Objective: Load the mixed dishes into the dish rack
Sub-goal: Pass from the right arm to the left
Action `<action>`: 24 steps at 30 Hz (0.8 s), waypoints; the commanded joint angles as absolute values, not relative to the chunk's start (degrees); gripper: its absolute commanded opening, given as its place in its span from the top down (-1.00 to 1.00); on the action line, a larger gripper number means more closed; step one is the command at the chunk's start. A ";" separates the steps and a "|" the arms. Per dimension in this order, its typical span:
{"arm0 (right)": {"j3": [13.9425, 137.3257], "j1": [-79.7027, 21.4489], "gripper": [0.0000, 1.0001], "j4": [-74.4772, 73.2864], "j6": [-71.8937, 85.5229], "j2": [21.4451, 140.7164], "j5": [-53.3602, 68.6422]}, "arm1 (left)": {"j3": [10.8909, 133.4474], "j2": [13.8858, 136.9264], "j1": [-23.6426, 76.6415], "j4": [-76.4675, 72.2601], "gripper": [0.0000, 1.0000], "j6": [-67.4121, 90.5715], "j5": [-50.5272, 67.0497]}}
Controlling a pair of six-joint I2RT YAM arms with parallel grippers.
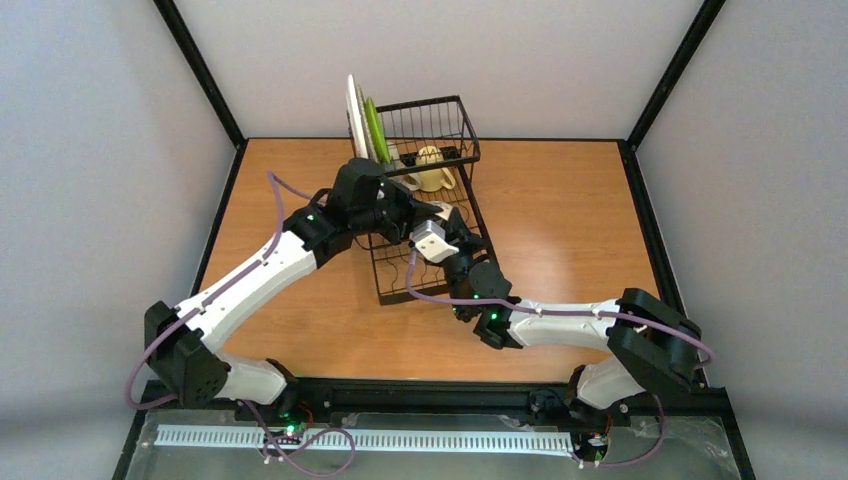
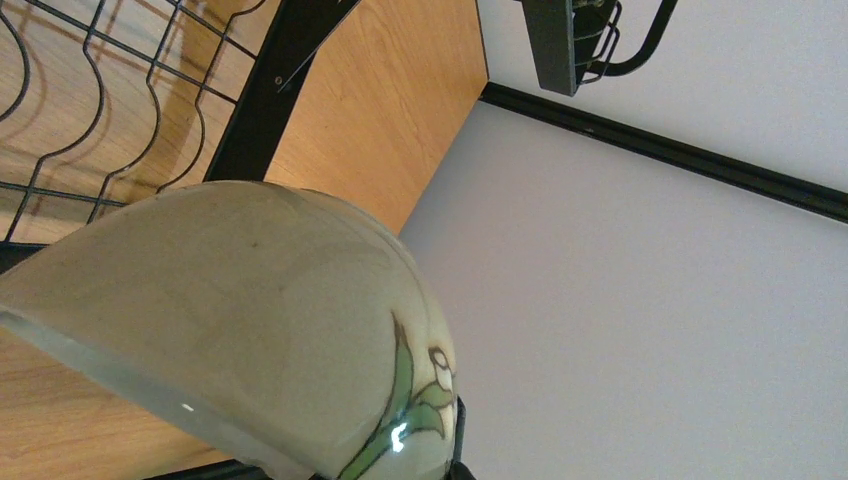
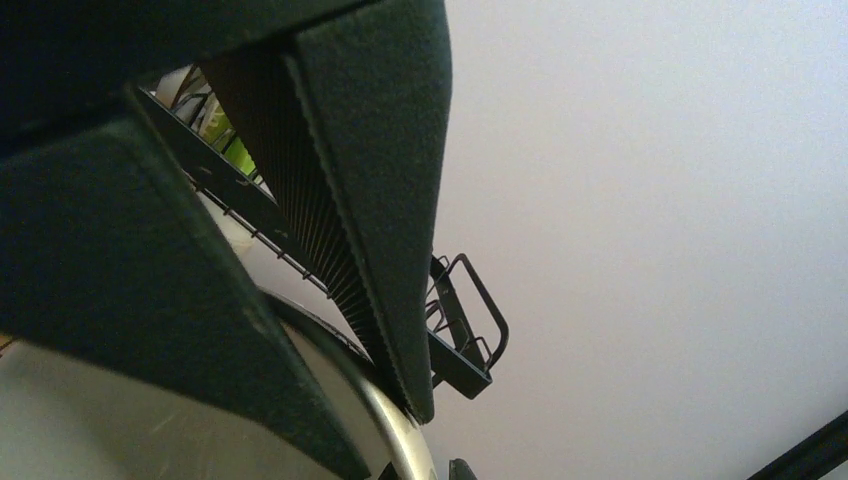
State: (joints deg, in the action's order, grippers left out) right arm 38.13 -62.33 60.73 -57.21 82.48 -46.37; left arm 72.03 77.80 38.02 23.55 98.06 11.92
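The black wire dish rack [image 1: 470, 150] stands mid-table. My two grippers meet over its flat tray. A pale small bowl [image 2: 230, 320] with a green leaf painted on it fills the left wrist view. A dark fingertip [image 2: 460, 440] of my left gripper [image 1: 408, 213] lies against its wall, and the other finger is hidden behind it. My right gripper [image 3: 390, 440] is shut on the bowl's rim [image 3: 405, 445], one ribbed pad [image 3: 330, 230] on each side. A whitish plate [image 1: 353, 115] and a lime-green plate [image 1: 373, 128] stand upright in the rack. A pale mug [image 1: 432, 170] lies in its basket section.
The rack's wavy wires [image 2: 100, 110] lie just beyond the bowl. A small wire holder [image 3: 470, 340] hangs on the rack's side. Bare wooden tabletop [image 1: 570, 220] flanks the rack, bounded by black frame rails [image 1: 650, 215] and pale walls.
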 commanded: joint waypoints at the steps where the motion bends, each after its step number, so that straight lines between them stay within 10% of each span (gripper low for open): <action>1: 38.48 -65.52 0.95 76.73 -58.21 81.77 -41.30 | 74.51 80.72 37.24 21.58 0.73 93.59 8.78; 4: 38.82 -65.71 0.96 76.41 -58.57 81.86 -41.54 | 74.33 80.86 37.19 20.85 0.99 92.10 8.58; 17: 39.17 -65.82 0.92 67.22 -52.41 79.54 -43.49 | 73.86 80.95 37.20 17.53 0.99 79.62 9.05; 24: 40.71 -65.70 0.24 59.69 -46.98 78.32 -44.47 | 71.83 80.27 37.25 16.15 0.99 76.91 8.47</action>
State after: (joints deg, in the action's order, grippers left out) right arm 38.44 -64.27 58.89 -51.48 81.36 -47.35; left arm 72.34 79.75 37.85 19.90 81.38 11.86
